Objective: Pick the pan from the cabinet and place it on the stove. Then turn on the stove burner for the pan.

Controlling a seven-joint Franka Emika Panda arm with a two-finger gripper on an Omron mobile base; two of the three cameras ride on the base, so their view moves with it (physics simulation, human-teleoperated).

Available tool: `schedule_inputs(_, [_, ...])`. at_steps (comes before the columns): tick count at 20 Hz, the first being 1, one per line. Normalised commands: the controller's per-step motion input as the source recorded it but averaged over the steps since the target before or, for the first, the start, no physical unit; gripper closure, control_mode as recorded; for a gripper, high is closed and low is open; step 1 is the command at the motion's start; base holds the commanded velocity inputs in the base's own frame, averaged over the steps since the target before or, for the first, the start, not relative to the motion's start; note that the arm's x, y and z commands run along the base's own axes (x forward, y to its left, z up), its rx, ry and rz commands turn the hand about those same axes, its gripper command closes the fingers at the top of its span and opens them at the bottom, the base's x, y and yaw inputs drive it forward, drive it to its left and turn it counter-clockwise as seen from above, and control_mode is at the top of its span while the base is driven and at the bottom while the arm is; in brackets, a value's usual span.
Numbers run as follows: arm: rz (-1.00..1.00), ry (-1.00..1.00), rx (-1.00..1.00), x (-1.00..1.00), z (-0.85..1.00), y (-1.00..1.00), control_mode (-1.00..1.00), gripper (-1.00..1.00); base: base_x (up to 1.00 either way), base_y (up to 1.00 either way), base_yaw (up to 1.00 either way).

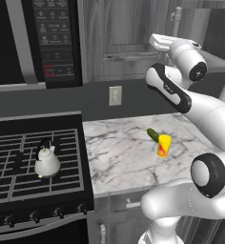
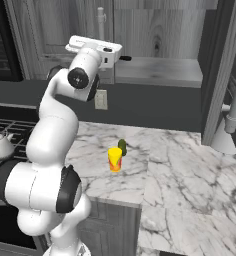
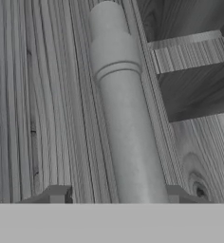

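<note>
**Claw at the cabinet handle, door not yet open**

On your left sits the stove (image 1: 35, 157), a white kettle (image 1: 47, 161) on its grate. Next comes the marble worktop (image 1: 124, 152) with a small yellow item (image 1: 164, 145) on it. To the right and higher, the arm reaches up to the cabinet (image 2: 145, 30). In the hand view the claw (image 3: 115, 195) straddles the pale bar handle (image 3: 126, 123), one tip either side, jaws apart and apparently not yet closed on it. You can see only the pan's dark handle; presumably the rest is inside the cabinet. You are on the first step, opening the door. Next, close on the bar and pull outward along the door's swing.
</note>
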Motion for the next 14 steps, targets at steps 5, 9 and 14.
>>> schedule_inputs(5, [0.05,0.0,0.0,0.25,-0.12,0.01,-1.0,1.0,0.0,0.0,0.0])
schedule_inputs(9, [0.06,-0.01,0.0,0.12,-0.08,0.0,-1.0,1.0,0.0,0.0,0.0])
schedule_inputs(14, [0.07,-0.06,0.0,-0.05,0.0,0.06,-1.0,1.0,0.0,0.0,0.0])
